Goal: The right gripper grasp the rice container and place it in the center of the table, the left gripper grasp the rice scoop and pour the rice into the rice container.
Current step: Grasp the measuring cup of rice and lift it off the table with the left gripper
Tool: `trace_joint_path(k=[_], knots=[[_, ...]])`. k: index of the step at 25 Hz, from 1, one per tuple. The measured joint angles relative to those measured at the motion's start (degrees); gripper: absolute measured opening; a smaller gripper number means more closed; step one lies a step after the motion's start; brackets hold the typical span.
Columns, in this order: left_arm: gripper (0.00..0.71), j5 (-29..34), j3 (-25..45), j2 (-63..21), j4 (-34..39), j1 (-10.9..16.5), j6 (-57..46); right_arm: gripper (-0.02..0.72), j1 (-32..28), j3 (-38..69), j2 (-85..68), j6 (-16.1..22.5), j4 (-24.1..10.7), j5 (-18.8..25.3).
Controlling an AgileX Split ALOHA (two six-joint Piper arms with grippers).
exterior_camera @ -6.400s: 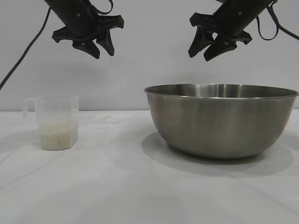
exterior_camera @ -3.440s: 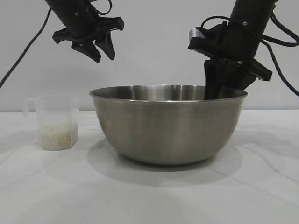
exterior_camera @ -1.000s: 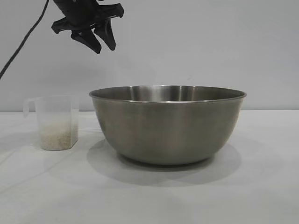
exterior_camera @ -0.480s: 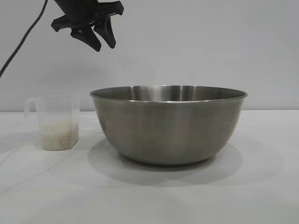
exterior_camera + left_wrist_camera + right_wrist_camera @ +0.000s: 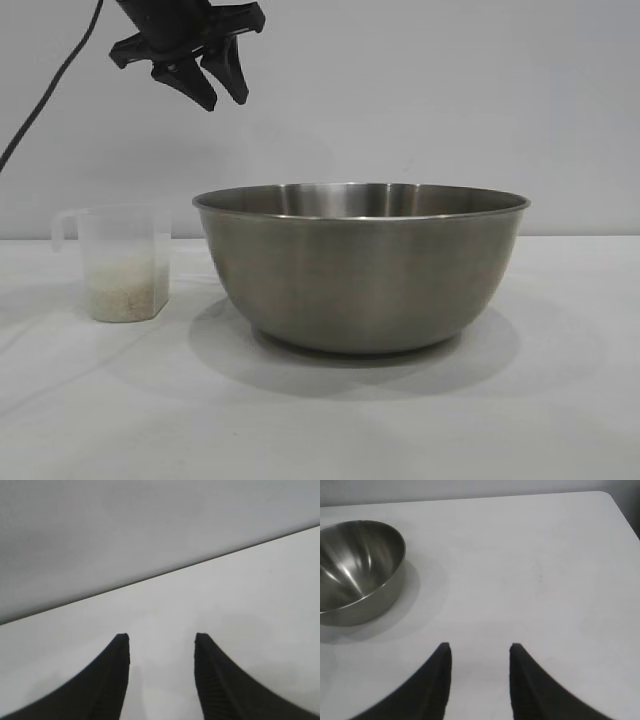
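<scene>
Exterior view shows the rice container point(image 5: 362, 268) standing upright near the middle of the counter point(image 5: 560, 400), its steel wall facing the camera and its inside hidden from this angle. To its left, just beside it but not touching, stands the rice scoop point(image 5: 124, 262), upright, its loop handle turned away from the bowl. The rice point(image 5: 124, 292) fills roughly the lower third of the scoop. The left tool point(image 5: 205, 75) hangs high above the scoop, well clear of both vessels, its pointed fingers parted with nothing between them; a black cable point(image 5: 50, 95) trails down from its arm. In the right wrist view the right tool point(image 5: 480, 652) is well apart from the container point(image 5: 355, 570), whose inside looks bare, and its two fingers stand partly spread over bare cloth, gripping nothing. Nothing stands between the scoop and the container.
</scene>
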Motion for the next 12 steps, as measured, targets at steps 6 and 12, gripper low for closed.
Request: trace_joint_path(k=[6,12], knots=[[0.261,-2.12,2.39,-5.88,3.31,0.00,0.13,0.479,0.33,0.00,0.00,-0.14,0.00,0.00],[0.261,-21.54,23.84,-21.08,5.64,-0.12,0.35,0.515,1.17,0.00,0.00,-0.14,0.10,0.00]])
